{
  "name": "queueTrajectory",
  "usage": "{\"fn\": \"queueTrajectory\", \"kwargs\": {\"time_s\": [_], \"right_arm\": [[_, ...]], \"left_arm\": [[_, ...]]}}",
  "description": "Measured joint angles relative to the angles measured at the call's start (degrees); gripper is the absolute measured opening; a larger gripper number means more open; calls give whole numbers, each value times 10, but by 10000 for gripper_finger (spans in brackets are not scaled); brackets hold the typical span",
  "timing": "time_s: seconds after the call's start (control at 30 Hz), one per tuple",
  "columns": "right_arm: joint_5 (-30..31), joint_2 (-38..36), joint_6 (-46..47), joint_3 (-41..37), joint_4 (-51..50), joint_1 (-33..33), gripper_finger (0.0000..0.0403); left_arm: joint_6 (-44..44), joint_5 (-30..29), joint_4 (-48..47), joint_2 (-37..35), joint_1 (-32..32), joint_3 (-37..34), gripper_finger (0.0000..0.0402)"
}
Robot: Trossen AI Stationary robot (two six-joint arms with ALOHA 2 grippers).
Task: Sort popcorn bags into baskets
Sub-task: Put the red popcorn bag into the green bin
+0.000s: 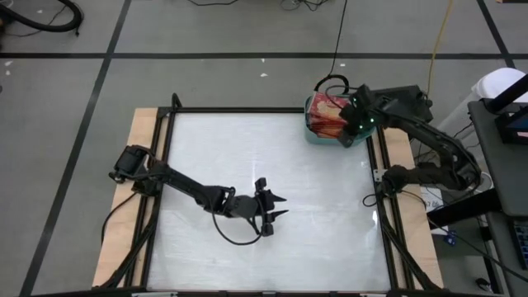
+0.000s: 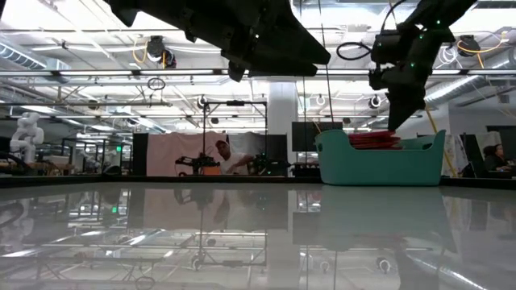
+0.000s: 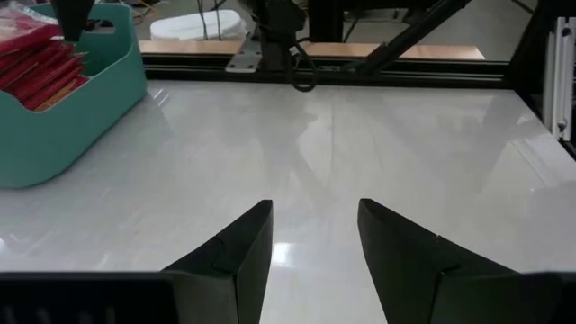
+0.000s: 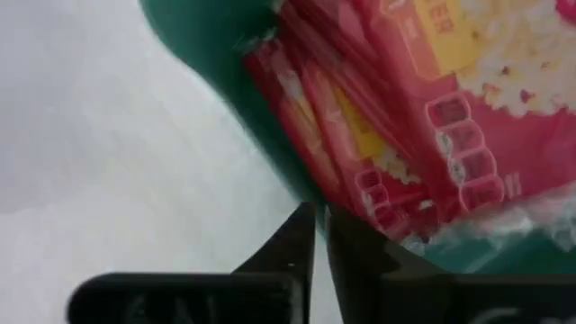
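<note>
Teal basket [image 1: 314, 132] is sitting at the table's far right corner, on the white tabletop [image 1: 247, 173], and everything else is placed from it. Popcorn bags [image 1: 327, 115] are lying stacked inside the basket, red packets overlapping, some showing a yellow popcorn picture; in the low view the stack [image 2: 373, 139] is peeking just above the basket rim [image 2: 379, 165].

Right gripper [image 1: 353, 125] is hanging over the basket's right side, right above the bags. In the right wrist view its two dark fingers [image 4: 292, 245] are standing nearly together with only a thin slit between them and nothing pinched there, the tips [image 4: 320, 225] pointing at the basket's edge with bags [image 4: 432, 99] just beyond. In the low view the same gripper [image 2: 401, 103] is coming down from above, its tip just over the stack.

Left gripper [image 1: 272, 209] is waiting well away from the basket, over the near middle of the table, with nothing under it. Its fingers [image 3: 236, 252] are standing clearly apart, bare tabletop [image 3: 324, 153] showing between them, nothing held. From that wrist view the basket [image 3: 63, 126] with red bags [image 3: 36, 63] is showing far off to one side.

A person [image 2: 226, 157] is visible in the room behind the table
</note>
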Motion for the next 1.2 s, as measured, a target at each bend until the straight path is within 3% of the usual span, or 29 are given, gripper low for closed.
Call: {"fn": "queueTrajectory", "kwargs": {"time_s": [0.2,0.5,0.63,0.87,1.03,1.2], "right_arm": [[69,8,12,-13,41,0,3],[151,20,12,-13,76,0,3],[150,20,10,-13,80,0,4],[145,-9,36,-13,2,0,4],[63,-46,51,-13,-3,0,4],[56,-45,44,-13,31,11,4]], "left_arm": [[0,0,1,0,7,0,168],[-4,2,0,0,7,0,168],[-7,2,-1,0,3,0,168],[-16,2,-15,0,-9,0,168],[-19,2,-17,0,-11,0,168],[-19,2,-15,0,-8,0,168]]}}
